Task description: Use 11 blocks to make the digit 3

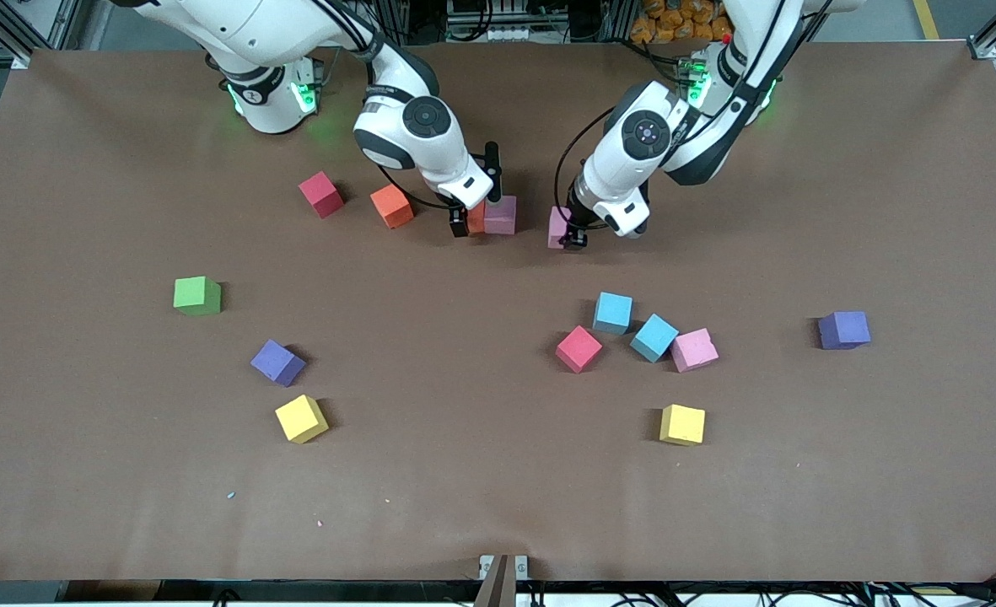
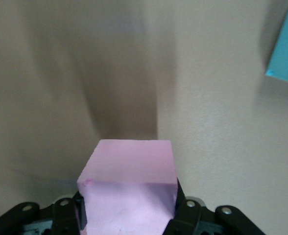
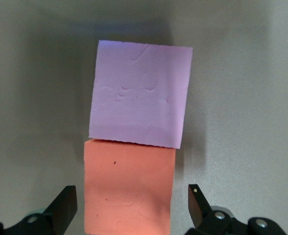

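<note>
We have barely begun the digit 3: our right gripper (image 3: 129, 208), fingers apart, straddles an orange block (image 3: 128, 188) touching a pink block (image 3: 140, 100), our left gripper (image 2: 129, 218) clamps another pink block (image 2: 129, 183) just beside them, and the remaining blocks lie scattered.

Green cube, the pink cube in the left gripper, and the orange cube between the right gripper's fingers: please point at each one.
green cube (image 1: 197, 295), front view, on its top face.
pink cube (image 2: 129, 188), left wrist view, near its upper front edge.
orange cube (image 3: 129, 188), right wrist view, on its top face.
</note>
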Robot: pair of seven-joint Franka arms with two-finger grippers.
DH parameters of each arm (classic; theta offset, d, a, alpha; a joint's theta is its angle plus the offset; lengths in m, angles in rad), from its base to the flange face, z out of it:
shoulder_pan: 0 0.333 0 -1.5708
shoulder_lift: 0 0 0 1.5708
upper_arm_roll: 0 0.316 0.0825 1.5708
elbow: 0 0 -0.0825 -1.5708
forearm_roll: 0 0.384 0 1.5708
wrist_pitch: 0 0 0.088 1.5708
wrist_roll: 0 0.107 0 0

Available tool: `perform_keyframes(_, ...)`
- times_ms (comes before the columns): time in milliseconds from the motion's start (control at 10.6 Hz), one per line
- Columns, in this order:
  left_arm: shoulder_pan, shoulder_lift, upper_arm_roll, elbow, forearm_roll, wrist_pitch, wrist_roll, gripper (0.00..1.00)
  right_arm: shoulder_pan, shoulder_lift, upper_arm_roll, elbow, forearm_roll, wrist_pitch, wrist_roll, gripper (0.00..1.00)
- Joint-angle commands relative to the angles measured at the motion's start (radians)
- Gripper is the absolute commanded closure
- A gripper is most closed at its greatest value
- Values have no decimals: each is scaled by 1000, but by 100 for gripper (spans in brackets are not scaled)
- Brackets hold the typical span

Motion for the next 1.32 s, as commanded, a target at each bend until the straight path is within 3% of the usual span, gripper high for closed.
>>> perform_keyframes(0,-35,16,-4,-8,-27,49,-50,100,-6,-20,6,8,-17,-10,17,0)
perform_keyframes(565,-92,48,-1,-16,-27,100,-111,100,-57,-136,51,-49,-5,-9,26,0)
perform_keyframes(941,-120,77,2,-16,-16,120,-110,100,-83,-153,92,-61,0,-12,32,0)
perform_keyframes(1224,-121,85,2,-13,-16,122,-110,100,-86,-271,80,-55,164,-112,21,0)
